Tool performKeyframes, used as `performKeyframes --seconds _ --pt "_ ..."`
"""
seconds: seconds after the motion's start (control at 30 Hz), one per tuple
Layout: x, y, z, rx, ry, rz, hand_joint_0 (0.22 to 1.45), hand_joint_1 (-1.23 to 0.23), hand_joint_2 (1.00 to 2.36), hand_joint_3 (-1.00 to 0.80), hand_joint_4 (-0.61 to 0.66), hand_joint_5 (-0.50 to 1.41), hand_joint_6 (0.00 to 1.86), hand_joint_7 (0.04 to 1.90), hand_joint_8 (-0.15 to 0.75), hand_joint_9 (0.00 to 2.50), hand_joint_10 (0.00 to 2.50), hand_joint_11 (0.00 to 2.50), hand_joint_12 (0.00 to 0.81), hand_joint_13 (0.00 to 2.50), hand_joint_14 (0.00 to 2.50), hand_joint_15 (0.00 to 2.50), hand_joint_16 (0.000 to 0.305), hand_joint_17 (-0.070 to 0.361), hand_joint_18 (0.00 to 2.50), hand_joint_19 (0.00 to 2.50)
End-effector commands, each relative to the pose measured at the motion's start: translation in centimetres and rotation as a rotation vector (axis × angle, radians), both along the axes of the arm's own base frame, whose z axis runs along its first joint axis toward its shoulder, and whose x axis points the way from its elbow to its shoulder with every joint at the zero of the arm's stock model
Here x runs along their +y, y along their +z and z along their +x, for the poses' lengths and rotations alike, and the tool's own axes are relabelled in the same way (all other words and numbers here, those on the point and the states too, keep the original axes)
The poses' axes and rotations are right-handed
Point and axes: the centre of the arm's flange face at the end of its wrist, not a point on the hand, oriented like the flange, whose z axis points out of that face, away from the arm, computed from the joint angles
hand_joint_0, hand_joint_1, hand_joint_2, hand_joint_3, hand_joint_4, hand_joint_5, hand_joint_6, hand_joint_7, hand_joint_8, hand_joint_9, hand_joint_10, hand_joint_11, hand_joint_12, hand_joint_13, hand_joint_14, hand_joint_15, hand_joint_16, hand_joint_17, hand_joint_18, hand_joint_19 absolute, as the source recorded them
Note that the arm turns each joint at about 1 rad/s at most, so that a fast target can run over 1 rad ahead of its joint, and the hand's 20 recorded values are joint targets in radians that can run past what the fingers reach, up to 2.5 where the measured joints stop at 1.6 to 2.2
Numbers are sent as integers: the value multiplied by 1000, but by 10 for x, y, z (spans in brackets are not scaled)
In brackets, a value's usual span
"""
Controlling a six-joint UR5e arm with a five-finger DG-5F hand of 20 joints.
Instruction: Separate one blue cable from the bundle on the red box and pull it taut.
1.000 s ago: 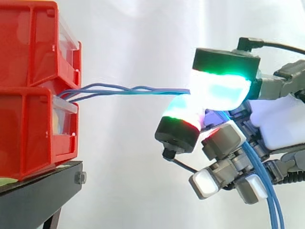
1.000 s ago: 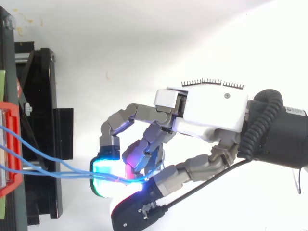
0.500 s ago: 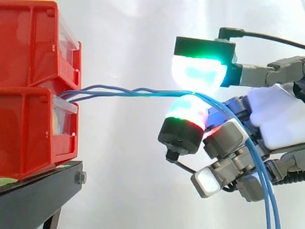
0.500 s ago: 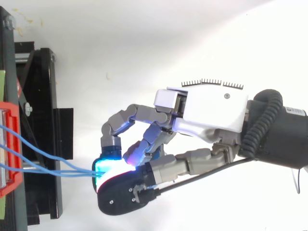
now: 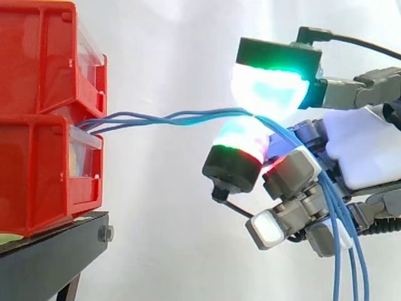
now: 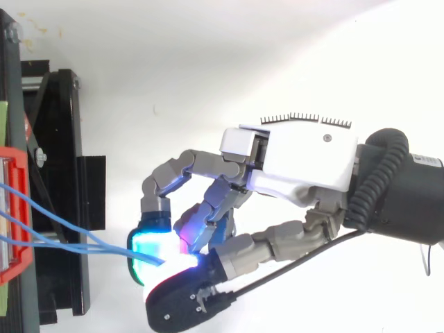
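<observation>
Nearest, on the right of the side view, the hand (image 5: 363,157) reaches in with its fingers (image 5: 294,182) partly curled. Two glowing pads meet in a pinch: an upper one (image 5: 269,91) lit green, cyan and white under a black cap, and a lower one (image 5: 241,141) lit cyan with a red band. The other fingers curl below and to the right of this pinch and hold nothing that can be made out.

Between the two pads sit the blue cables (image 5: 163,117). Several strands enter the pinch together, and whether one is gripped apart from the rest cannot be told. To the right of the pinch the strands bend down, pass in front of the curled fingers and run out at the bottom edge. To the left they run nearly level, loosely twisted round each other, to the red bins (image 5: 37,119), and enter at the gap where the upper bin rests on the lower.

From above, three strands fan out from the bins' edge and close together just before the cyan pad (image 6: 149,250).

The bins stand stacked on the black stand (image 5: 44,251) at the left. Farthest back hangs the white curtain (image 5: 175,50).
</observation>
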Motion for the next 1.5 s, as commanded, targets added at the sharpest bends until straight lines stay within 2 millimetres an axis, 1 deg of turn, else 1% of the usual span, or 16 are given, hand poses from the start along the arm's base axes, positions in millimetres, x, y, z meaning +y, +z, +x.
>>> performKeyframes --seconds 0.0,0.07,0.13,0.23,0.3,0.37,0.47,0.67,0.7,0.77,0.93,1.03,1.07,1.27,1.33,1.47 --pt "0 0 0 1 0 0 814 -967 1008 -408 -103 -187 888 1127 315 977 19 1059 366 898 17 615 44 100 957 694" --pt "0 0 0 -1 0 -1 830 -959 1004 -455 -80 -187 892 1092 314 975 18 1060 363 894 19 617 44 98 942 694" --pt "0 0 0 -1 0 -1 797 -975 1000 -500 10 -183 886 1022 318 975 21 1056 364 902 17 603 44 98 965 668" --pt "0 0 0 1 2 -1 719 -964 1000 -500 79 -169 873 1094 329 1004 18 1049 359 914 19 604 43 98 980 676" --pt "0 0 0 -1 2 -1 655 -908 1000 -500 102 -158 869 1098 334 1024 22 1060 362 923 18 611 43 98 987 702" --pt "-1 0 0 0 3 0 551 -776 1000 -500 129 -153 865 1100 355 1055 19 1069 380 947 17 621 47 106 1022 724" --pt "0 0 0 3 9 1 494 -644 1000 -500 151 -149 858 1105 381 1076 17 1040 412 973 17 619 52 118 1065 737" --pt "0 0 0 8 16 3 496 -487 1000 -500 158 -142 846 1133 398 1104 18 1027 425 986 15 623 55 123 1076 763" --pt "0 0 0 8 16 3 511 -487 1000 -500 153 -143 845 1135 391 1102 17 1023 420 981 15 628 54 121 1065 772" --pt "0 0 0 8 16 3 592 -584 1004 -441 144 -146 842 1162 370 1085 20 1035 404 968 16 636 50 112 1028 802" --pt "-1 -1 -2 23 16 0 595 -720 1015 -211 124 -157 861 1134 379 1074 18 1063 422 977 15 637 53 120 1066 765" --pt "-1 -1 -2 23 18 0 610 -778 1017 -170 91 -165 868 1125 363 1046 18 1076 406 963 16 633 51 115 1046 749" --pt "-1 -1 -2 23 18 0 630 -816 1019 -177 31 -174 875 1106 342 1016 20 1078 394 945 18 638 48 108 1019 755" --pt "-2 2 -1 15 15 2 715 -941 1015 -297 -67 -184 888 1074 330 979 20 1065 377 909 17 625 46 103 979 695" --pt "-2 2 -1 17 15 1 765 -965 1011 -369 -75 -185 891 1150 319 964 19 1062 373 897 17 616 45 101 961 689" --pt "-2 2 -1 15 15 2 823 -941 1000 -500 -113 -187 894 1107 308 955 19 1059 364 876 19 607 44 98 935 682"
